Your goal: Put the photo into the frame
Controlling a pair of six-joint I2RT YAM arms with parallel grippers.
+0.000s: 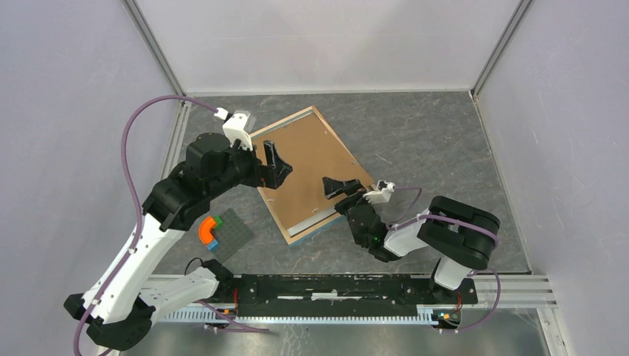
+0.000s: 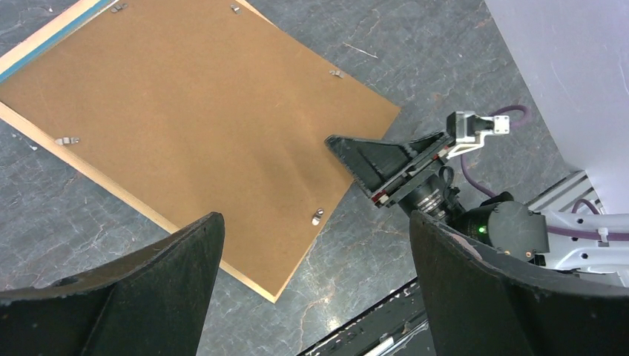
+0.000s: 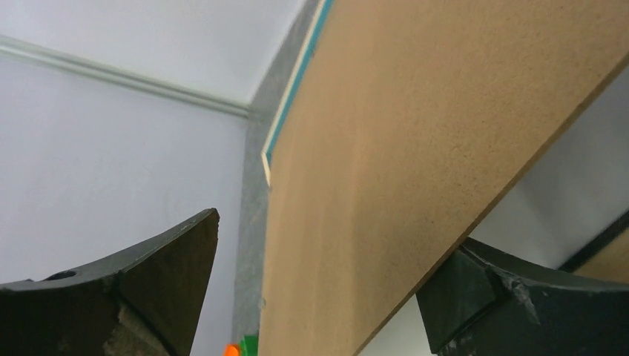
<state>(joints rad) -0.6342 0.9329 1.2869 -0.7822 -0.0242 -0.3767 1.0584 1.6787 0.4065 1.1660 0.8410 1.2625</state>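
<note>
Top external view: open grippers flank a face-down frame

The frame lies flat at mid-table, wooden back up, its long axis running from far left to near right. A brown backing board covers all but a pale strip at its near end. The left gripper hangs over the left long edge and the right gripper over the near right corner; the right arm is clearly nearer. Both have their fingers spread wide and hold nothing. The photo appears in no view; whether it lies beneath the board cannot be told. The left wrist and top external views show the small metal clips along the rim, probably the next target. Only the right wrist view shows the board's edge passing between that gripper's fingers.
</note>
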